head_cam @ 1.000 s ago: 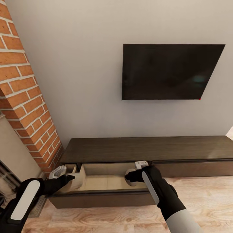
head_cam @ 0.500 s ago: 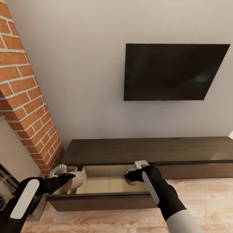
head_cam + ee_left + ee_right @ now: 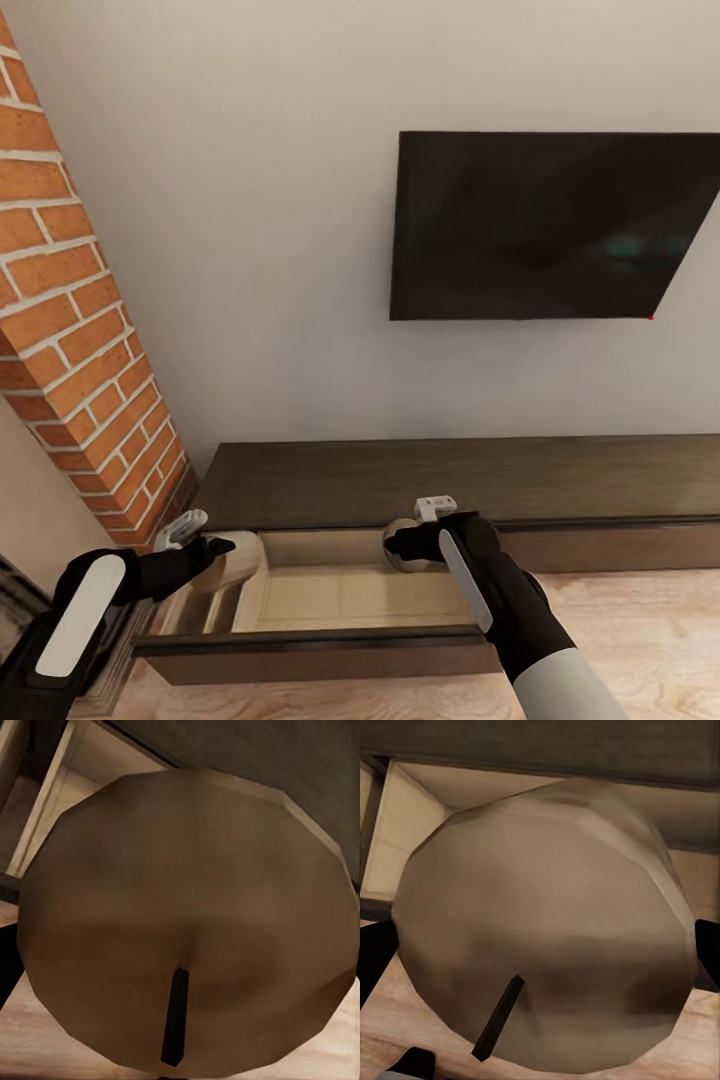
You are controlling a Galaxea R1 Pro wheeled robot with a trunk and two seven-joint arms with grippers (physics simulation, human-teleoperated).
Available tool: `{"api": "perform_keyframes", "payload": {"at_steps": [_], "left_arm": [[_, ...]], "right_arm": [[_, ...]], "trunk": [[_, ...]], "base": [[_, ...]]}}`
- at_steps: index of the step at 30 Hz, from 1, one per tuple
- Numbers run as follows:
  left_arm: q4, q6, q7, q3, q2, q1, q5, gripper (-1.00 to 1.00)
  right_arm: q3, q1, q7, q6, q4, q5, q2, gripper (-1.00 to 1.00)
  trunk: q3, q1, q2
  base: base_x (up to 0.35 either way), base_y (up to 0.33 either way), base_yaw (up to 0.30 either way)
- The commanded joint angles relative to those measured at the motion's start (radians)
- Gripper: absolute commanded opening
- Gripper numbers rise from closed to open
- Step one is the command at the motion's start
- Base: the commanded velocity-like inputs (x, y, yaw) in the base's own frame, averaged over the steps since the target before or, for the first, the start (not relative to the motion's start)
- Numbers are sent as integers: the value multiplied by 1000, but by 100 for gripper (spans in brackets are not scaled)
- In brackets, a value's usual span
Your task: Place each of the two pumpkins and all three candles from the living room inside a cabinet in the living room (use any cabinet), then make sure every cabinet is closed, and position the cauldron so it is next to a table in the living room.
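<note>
- Candles sit one in each gripper: the left gripper (image 3: 205, 548) pinches a beige candle (image 3: 232, 565) over the left end of the open drawer (image 3: 340, 595), and the right gripper (image 3: 400, 545) pinches another candle (image 3: 402, 545) over the drawer's back right part.
- In the left wrist view, the left-hand candle (image 3: 187, 922) shows its round tan top and short dark wick (image 3: 175, 1016) close up, with the drawer's pale inside behind it.
- In the right wrist view, the right-hand candle (image 3: 547, 930) shows likewise, wick (image 3: 499, 1018) tilted; dark fingers (image 3: 376, 952) press at both its sides.
- The cabinet (image 3: 450, 480), long, low and dark brown, stands against the pale wall (image 3: 250, 250), its left drawer pulled out over the wood-plank floor (image 3: 640, 620); the right front is flush.
- A black television (image 3: 550, 230) hangs above, and a brick column (image 3: 70, 330) rises just beside the cabinet's left end.
</note>
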Motion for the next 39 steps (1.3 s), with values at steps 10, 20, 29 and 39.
{"api": "perform_keyframes", "payload": {"at_steps": [10, 20, 29, 39], "left_arm": [[-1, -8, 31, -50, -131, -6, -99, -100], [6, -88, 74, -70, -279, -8, -355, -100], [31, -110, 74, -71, -282, -8, -372, -100], [33, -117, 74, -72, -280, -8, -373, -100]], "right_arm": [[13, -1, -42, 4, 71, -7, 95, -100], [85, -8, -257, -116, 205, -218, 95, -100], [146, -7, -272, -144, 143, -252, 95, -100], [152, -7, -272, -142, 129, -256, 95, -100]], "trunk": [[-1, 0, -1], [-1, 0, -1], [-1, 0, -1], [0, 0, -1]], "base": [[7, -3, 0], [0, 0, 0], [0, 68, 0], [12, 65, -10]]}}
